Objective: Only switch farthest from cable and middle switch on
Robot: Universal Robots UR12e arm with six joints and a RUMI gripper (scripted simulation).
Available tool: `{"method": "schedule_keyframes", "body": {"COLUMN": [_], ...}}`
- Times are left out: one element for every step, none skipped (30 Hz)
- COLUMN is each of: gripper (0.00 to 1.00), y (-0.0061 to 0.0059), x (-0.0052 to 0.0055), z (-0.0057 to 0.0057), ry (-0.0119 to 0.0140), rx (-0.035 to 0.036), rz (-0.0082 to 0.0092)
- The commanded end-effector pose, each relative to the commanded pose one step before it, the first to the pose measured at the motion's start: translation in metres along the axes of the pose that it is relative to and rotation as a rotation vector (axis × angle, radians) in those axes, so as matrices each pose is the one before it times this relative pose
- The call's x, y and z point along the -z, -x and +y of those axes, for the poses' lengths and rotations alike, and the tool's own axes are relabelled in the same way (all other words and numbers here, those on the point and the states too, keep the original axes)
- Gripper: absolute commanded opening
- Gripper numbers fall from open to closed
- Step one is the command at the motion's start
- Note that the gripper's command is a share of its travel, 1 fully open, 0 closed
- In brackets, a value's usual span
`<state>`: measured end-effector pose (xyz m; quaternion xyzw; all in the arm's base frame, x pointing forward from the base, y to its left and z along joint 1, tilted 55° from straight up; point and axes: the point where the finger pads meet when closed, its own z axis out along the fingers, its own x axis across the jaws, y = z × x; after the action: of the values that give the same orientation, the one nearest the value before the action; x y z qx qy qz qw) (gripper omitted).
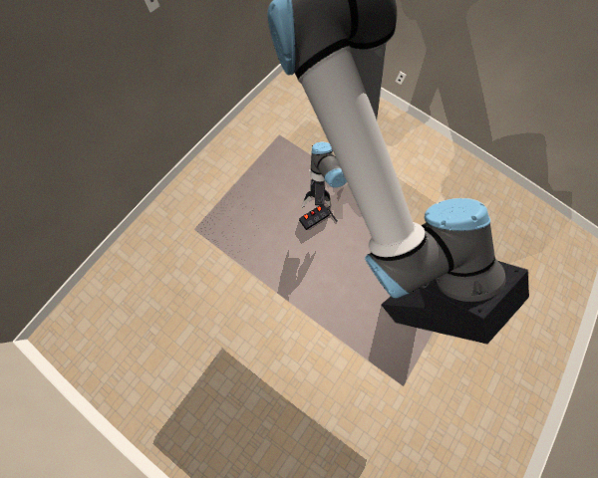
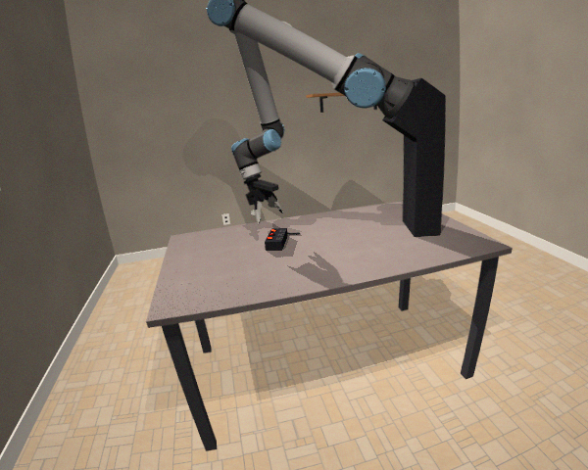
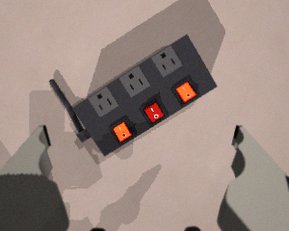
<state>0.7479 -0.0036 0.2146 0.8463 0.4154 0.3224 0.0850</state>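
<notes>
The black power strip (image 3: 144, 100) lies right way up on the table, with three sockets and three red switches. The switch nearest the cable (image 3: 121, 132) and the switch farthest from it (image 3: 185, 91) glow bright orange. The middle switch (image 3: 153, 113) is a darker red. The short black cable (image 3: 65, 106) sticks out at the strip's left end. My gripper (image 3: 142, 127) is open and empty, hovering above the strip with its fingers on either side below it in the wrist view. The strip also shows in the top and exterior views (image 1: 315, 214) (image 2: 275, 238), with the gripper (image 2: 264, 210) just above and behind it.
The strip lies on a grey table (image 2: 304, 258) with dark legs. The arm's black base (image 1: 456, 303) stands on the table's right side. Tiled floor surrounds the table.
</notes>
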Motion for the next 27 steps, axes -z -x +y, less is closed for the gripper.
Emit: {"method": "schedule_keyframes", "body": {"gripper": [1.0,1.0,1.0,1.0,1.0,1.0,1.0,1.0,1.0,1.0,1.0,1.0,1.0,1.0,1.0,1.0,1.0,1.0,1.0,1.0,1.0,1.0,1.0,1.0,1.0,1.0,1.0], "y": [-0.00036,0.0,0.0,0.0,0.00001,0.00007,0.00017,0.0003,0.00046,0.00064,0.0,0.0,0.00084,0.00104,0.00124,0.00144,0.00163,0.0018,0.00195,0.00208,0.0,0.00218,0.00224,0.0,0.00226,0.0,0.00223], "x": [0.00039,0.0,0.0,0.0,0.0,0.00001,0.00004,0.00008,0.00013,0.00021,0.0,0.0,0.00032,0.00048,0.00068,0.00094,0.00125,0.0016,0.00199,0.00241,0.0,0.00283,0.00323,0.0,0.00359,0.0,0.00389], "z": [0.00011,0.0,0.0,0.0,-0.00002,-0.0001,-0.00026,-0.00048,-0.00073,-0.00101,0.0,0.0,-0.0013,-0.00159,-0.00186,-0.00211,-0.00231,-0.00247,-0.00257,-0.00262,0.0,-0.0026,-0.00252,0.0,-0.00239,0.0,-0.00222], "ry": [0.00063,0.0,0.0,0.0,0.0001,0.00068,0.00172,0.00313,0.00481,0.00668,0.0,0.0,0.00864,0.01062,0.01255,0.01435,0.01597,0.01734,0.01843,0.01918,0.0,0.01959,0.01963,0.0,0.01931,0.0,0.01865], "rx": [0.00041,0.0,0.0,0.0,-0.00018,-0.00119,-0.00303,-0.00552,-0.00849,-0.01178,0.0,0.0,-0.01525,-0.01878,-0.02225,-0.02556,-0.02861,-0.03133,-0.03363,-0.03547,0.0,-0.03679,-0.03756,0.0,-0.03774,0.0,-0.03734], "rz": [0.00043,0.0,0.0,0.0,0.0,-0.00001,-0.00003,-0.00003,0.0,0.00008,0.0,0.0,0.00026,0.00055,0.00099,0.00158,0.00232,0.00321,0.0042,0.00527,0.0,0.00635,0.00739,0.0,0.00832,0.0,0.00909]}}
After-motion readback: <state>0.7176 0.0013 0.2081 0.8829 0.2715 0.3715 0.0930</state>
